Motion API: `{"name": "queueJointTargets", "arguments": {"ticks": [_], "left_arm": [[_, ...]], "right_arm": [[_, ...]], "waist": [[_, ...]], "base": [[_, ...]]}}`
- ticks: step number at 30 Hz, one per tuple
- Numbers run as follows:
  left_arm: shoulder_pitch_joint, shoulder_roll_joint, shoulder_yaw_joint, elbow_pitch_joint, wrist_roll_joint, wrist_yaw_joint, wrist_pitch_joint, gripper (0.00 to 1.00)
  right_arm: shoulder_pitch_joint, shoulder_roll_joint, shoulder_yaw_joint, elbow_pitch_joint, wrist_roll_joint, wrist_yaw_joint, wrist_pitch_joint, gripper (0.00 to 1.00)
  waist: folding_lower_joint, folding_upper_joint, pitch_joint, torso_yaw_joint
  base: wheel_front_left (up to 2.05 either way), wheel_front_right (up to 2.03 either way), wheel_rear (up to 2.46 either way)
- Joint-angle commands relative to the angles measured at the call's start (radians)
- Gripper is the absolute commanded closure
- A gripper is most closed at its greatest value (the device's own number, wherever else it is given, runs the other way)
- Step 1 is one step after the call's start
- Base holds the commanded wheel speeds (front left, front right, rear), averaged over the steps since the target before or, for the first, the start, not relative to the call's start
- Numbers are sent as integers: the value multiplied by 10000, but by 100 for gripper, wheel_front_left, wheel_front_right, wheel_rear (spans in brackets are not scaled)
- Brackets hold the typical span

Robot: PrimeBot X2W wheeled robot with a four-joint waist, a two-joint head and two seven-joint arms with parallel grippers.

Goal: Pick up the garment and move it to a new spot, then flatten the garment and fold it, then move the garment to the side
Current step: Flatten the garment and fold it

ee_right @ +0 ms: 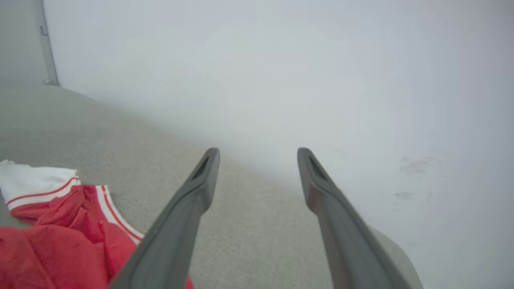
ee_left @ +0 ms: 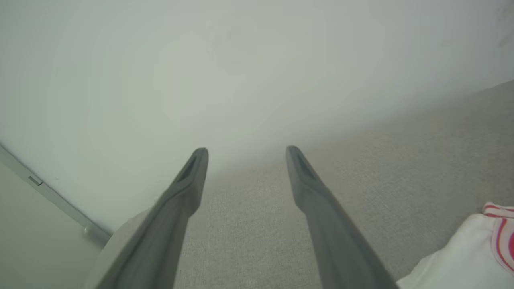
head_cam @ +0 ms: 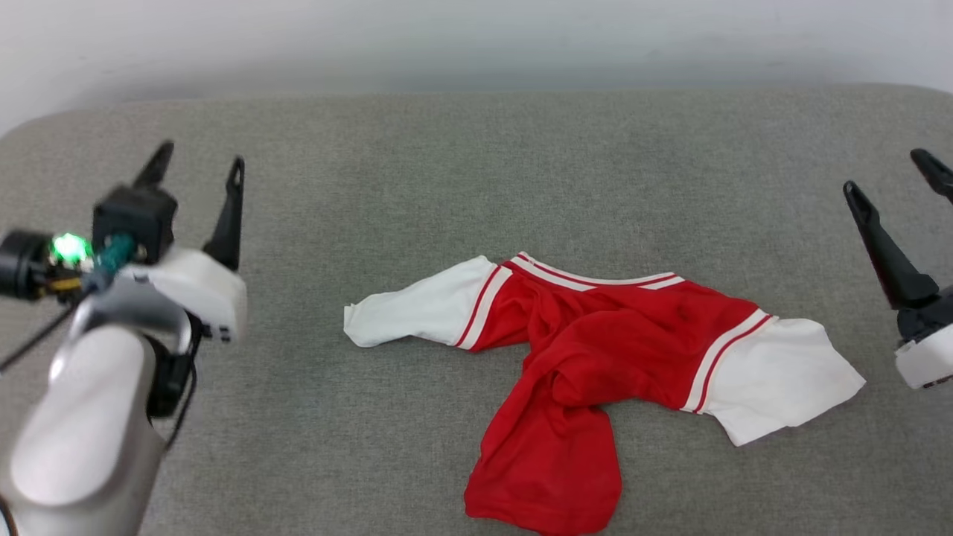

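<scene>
The garment [head_cam: 595, 350], a red shirt with white short sleeves and red-and-white striped trim, lies crumpled in the middle of the grey padded surface [head_cam: 476, 164], its red body bunched toward the near edge. No lettering shows. My left gripper [head_cam: 199, 165] hovers open well to its left, holding nothing. At the far right my right gripper [head_cam: 890, 173] stands open and empty, just beyond the right sleeve. One white sleeve [ee_left: 461, 257] sits at the lower right of the left wrist view, right of the open left gripper [ee_left: 246, 150]. Red cloth [ee_right: 52, 237] lies left of the open right gripper [ee_right: 258, 150].
A pale wall [head_cam: 476, 37] runs along the far edge of the surface. A grey metal strip [ee_left: 48, 192] runs down the wall at the left of the left wrist view. The surface's rounded corners lie near both grippers.
</scene>
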Motion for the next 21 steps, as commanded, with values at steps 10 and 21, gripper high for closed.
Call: {"name": "queueJointTargets", "arguments": {"ticks": [10,21], "left_arm": [[-2194,684,-1255,-36,-811,-1484,3606,0],[-5415,2492,-7273,-848,-5283,-1600,9271,0]], "right_arm": [[2393,3642,-2474,-2134,-2802,-11,-588,0],[1776,3966,-1713,-2161,-3463,-11,-854,0]], "waist": [[0,0,693,-137],[0,0,1931,-692]], "base": [[0,0,0],[0,0,0]]}}
